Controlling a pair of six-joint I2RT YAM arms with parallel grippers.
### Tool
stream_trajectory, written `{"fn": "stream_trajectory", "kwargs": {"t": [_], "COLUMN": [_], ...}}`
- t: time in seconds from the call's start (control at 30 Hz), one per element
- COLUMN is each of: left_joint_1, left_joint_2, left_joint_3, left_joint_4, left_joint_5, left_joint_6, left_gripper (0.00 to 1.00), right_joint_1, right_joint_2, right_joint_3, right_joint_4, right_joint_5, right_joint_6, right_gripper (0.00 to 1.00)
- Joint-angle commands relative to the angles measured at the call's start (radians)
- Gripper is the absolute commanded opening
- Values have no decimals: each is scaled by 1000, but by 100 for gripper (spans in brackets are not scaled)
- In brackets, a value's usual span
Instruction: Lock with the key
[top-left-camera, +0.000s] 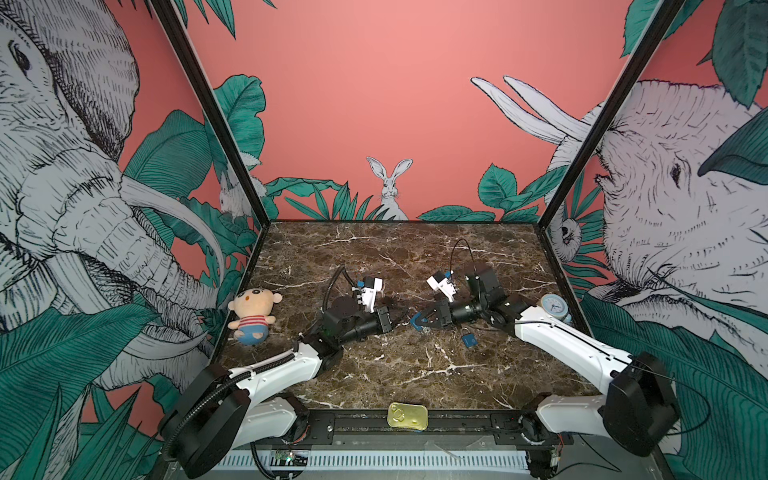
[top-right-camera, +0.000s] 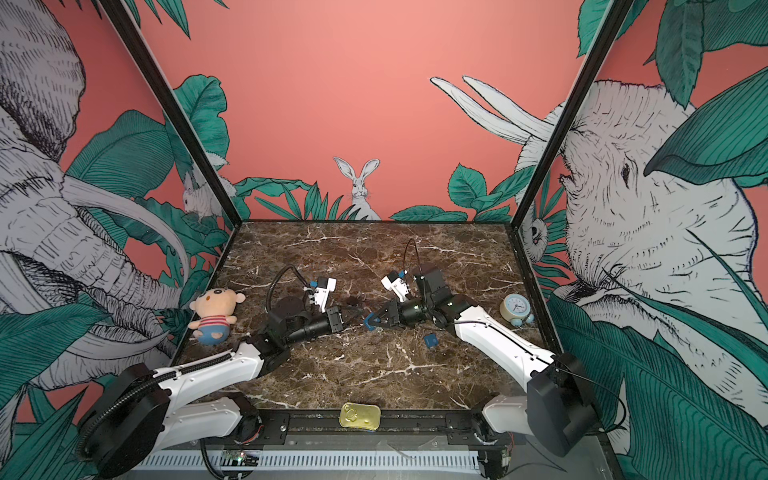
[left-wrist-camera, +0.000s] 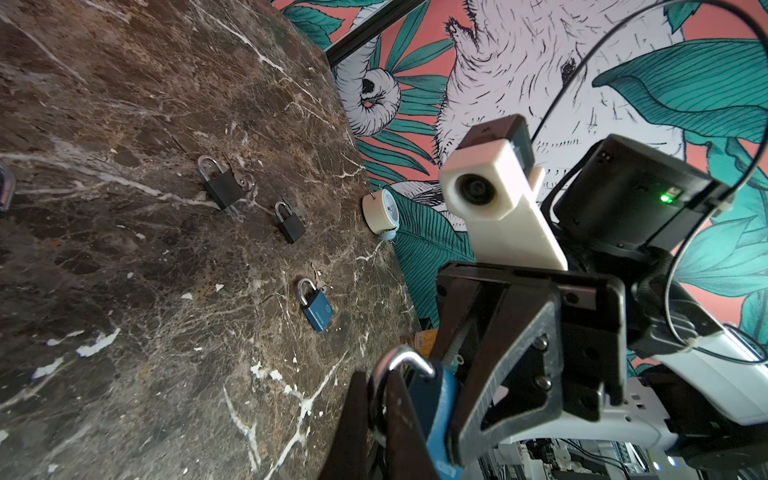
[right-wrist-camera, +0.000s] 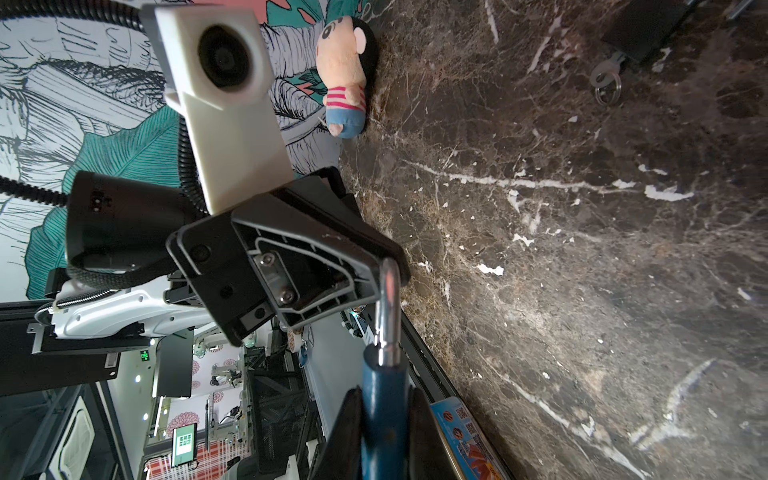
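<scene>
The held padlock (right-wrist-camera: 382, 415) has a blue body and a bright steel shackle (right-wrist-camera: 388, 307). The right gripper (top-left-camera: 419, 321) is clamped on the body, which sits squeezed between its dark fingers (right-wrist-camera: 347, 432) with the shackle pointing straight out ahead of the tips. The left gripper (top-left-camera: 405, 312) meets it tip to tip and is closed down narrow on the shackle's bend. From the left wrist, its fingers (left-wrist-camera: 399, 419) cross the steel loop and hide the lower part of it. The padlock hangs above the marble table (top-left-camera: 395, 257), in the small space between the two hands. In a top view a small silver piece (top-left-camera: 425, 329) shows just under the right gripper's tips; it may be the key, but it is too small to tell.

A loose blue padlock (top-left-camera: 469, 340) lies flat on the table just beside the right gripper's wrist, on the near side. Farther out on the right hand's far side lie two black padlocks: a larger black padlock (left-wrist-camera: 222, 187) with a key ring (left-wrist-camera: 245, 180) touching it, and a smaller black padlock (left-wrist-camera: 291, 222) near it. An alarm clock (top-left-camera: 555, 307) stands behind the right forearm, near the table's edge. A plush doll (top-left-camera: 251, 313) sits well behind the left hand, past its elbow, against the side wall. A gold tin (top-left-camera: 407, 415) rests on the front rail, well apart from both hands, between the two arm bases.
</scene>
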Motion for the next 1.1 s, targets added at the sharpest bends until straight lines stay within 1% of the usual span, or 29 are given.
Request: {"fn": "stream_trajectory", "kwargs": {"t": [0.0,0.27,0.37,0.47,0.53,0.6,0.67,0.87,1.07], "left_joint_1": [-146,-180,-190,-190,-187,-168,-140,-35,1], "left_joint_2": [-7,-1,0,-11,-24,-43,-50,-35,2], "left_joint_3": [-19,-20,-15,-15,-1,29,49,125,205], "left_joint_4": [2,46,47,26,-16,-81,-94,-90,-108], "left_joint_5": [340,325,316,277,245,214,215,266,312], "left_joint_6": [-29,-44,-46,-28,4,47,65,84,99], "left_gripper": [0,0,0,0,0,0,0,0,0], "right_joint_1": [-6,-19,-20,-20,-20,-20,-20,-19,-11], "right_joint_2": [18,26,35,36,38,39,37,5,-26], "right_joint_3": [98,96,98,89,83,62,43,-16,-41], "right_joint_4": [359,340,345,347,342,363,368,390,392], "right_joint_5": [142,169,155,147,132,108,104,105,103], "right_joint_6": [-61,-76,-73,-77,-81,-74,-67,-43,-27], "right_gripper": [0,0,0,0,0,0,0,0,0]}}
